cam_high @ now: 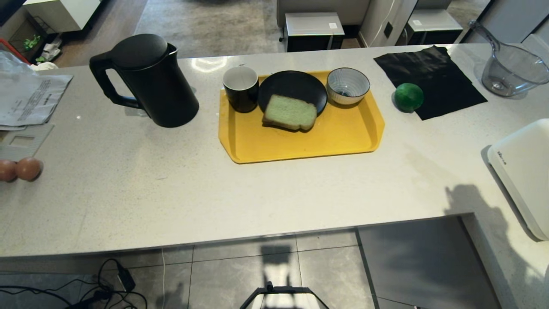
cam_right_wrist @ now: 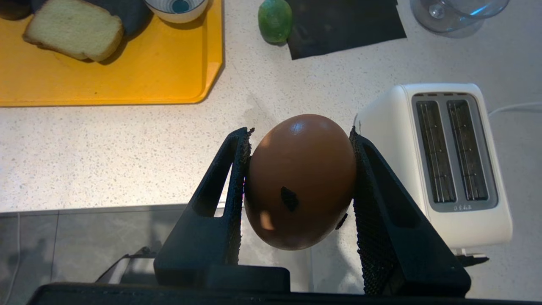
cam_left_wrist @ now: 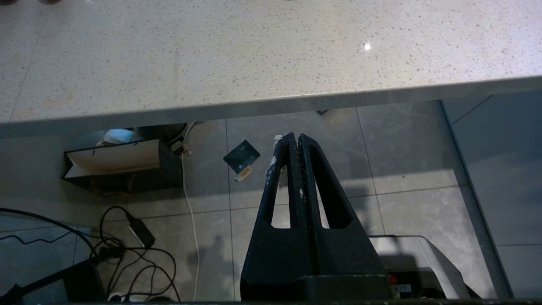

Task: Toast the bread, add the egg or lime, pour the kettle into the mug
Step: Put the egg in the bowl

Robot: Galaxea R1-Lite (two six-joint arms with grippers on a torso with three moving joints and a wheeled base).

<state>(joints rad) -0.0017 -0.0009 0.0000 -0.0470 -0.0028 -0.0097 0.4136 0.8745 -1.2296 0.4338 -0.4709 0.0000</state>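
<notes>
My right gripper (cam_right_wrist: 300,131) is shut on a brown egg (cam_right_wrist: 300,178) with a dark spot, held above the counter's front edge beside the white toaster (cam_right_wrist: 449,165). The pale green bread (cam_high: 290,112) leans on a black plate (cam_high: 291,83) on the yellow tray (cam_high: 300,143). The black mug (cam_high: 240,88) stands at the tray's far left corner, and the black kettle (cam_high: 146,81) stands left of the tray. The lime (cam_high: 408,97) lies right of the tray, at the edge of a black cloth (cam_high: 433,73). My left gripper (cam_left_wrist: 295,137) hangs shut and empty near the counter's front edge, higher than its top. Neither gripper shows in the head view.
A striped bowl (cam_high: 348,86) sits on the tray's far right corner. A clear glass jug (cam_high: 510,68) stands at the far right. Two more eggs (cam_high: 28,168) lie at the counter's left edge, near papers (cam_high: 30,98). Cables lie on the tiled floor (cam_left_wrist: 127,245).
</notes>
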